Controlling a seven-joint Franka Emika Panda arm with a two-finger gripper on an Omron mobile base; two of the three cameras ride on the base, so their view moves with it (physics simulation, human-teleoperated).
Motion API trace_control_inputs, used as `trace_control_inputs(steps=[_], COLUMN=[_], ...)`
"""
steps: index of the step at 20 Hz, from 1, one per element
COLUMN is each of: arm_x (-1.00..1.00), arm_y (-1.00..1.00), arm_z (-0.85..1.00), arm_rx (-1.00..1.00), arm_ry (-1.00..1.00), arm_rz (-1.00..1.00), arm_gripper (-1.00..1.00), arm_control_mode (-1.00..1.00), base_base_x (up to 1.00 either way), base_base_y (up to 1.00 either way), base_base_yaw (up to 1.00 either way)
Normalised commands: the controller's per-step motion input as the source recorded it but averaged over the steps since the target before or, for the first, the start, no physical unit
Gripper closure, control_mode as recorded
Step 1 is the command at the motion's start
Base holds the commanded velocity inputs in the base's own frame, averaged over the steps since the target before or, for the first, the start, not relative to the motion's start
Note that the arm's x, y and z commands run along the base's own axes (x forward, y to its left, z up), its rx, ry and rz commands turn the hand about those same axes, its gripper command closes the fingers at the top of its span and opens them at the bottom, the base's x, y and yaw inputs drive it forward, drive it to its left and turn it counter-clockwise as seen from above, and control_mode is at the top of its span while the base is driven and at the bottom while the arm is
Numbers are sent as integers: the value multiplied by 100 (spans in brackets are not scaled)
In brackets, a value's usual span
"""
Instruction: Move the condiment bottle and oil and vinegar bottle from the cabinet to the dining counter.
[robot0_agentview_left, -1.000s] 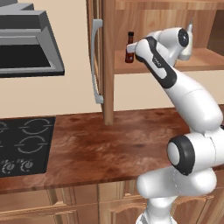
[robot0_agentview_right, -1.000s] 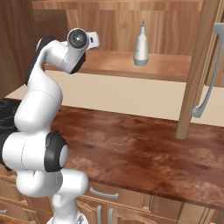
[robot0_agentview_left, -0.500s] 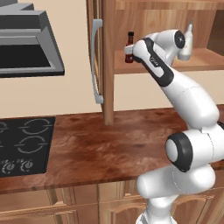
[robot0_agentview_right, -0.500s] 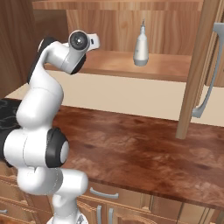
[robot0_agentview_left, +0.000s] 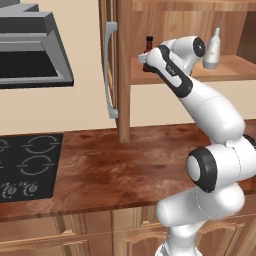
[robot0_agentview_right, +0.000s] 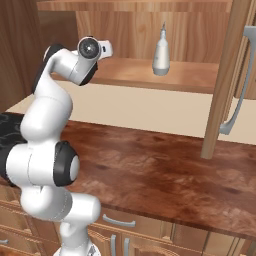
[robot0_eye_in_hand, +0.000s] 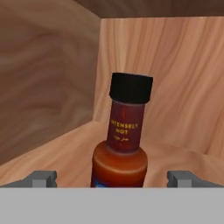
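Note:
The condiment bottle (robot0_eye_in_hand: 124, 144), dark red-brown with a dark cap, stands at the left end of the open cabinet's shelf (robot0_agentview_left: 235, 70). In the hand view it fills the middle, right between my gripper's (robot0_eye_in_hand: 112, 177) two fingertips (robot0_eye_in_hand: 41, 177), which stand wide apart and open on either side of its body. From the left base view my gripper (robot0_agentview_left: 145, 63) is at the condiment bottle (robot0_agentview_left: 149, 42), whose neck and cap rise above the hand. The oil and vinegar bottle (robot0_agentview_left: 214, 47), pale with a thin spout, stands farther right on the same shelf (robot0_agentview_right: 161, 52). The dining counter is out of view.
The cabinet door (robot0_agentview_left: 123, 75) with its grey bar handle (robot0_agentview_left: 110, 75) hangs open left of the arm. Another open door (robot0_agentview_right: 227, 80) stands on the right. Below lies a reddish-brown counter (robot0_agentview_left: 110, 170) with a black stovetop (robot0_agentview_left: 27, 165); a grey range hood (robot0_agentview_left: 30, 55) hangs at left.
The hand has pushed a little farther left and into the cabinet toward the condiment bottle, uncovering the oil and vinegar bottle behind the wrist. The jaws stayed open.

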Motion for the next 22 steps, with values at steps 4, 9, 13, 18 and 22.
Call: trace_control_inputs(steps=[4,9,13,18,22], arm_x=[16,14,9,4,9], arm_y=[0,0,0,5,9], arm_z=[-8,-9,-8,-12,-9], arm_rx=[0,0,0,0,0], arm_ry=[0,0,0,0,0], arm_rz=[0,0,0,0,0], arm_gripper=[-100,-100,-100,100,100], arm_control_mode=[-100,-100,-100,-100,-100], base_base_x=[0,0,0,0,0], base_base_y=[0,0,0,0,0], base_base_yaw=[0,0,0,0,0])
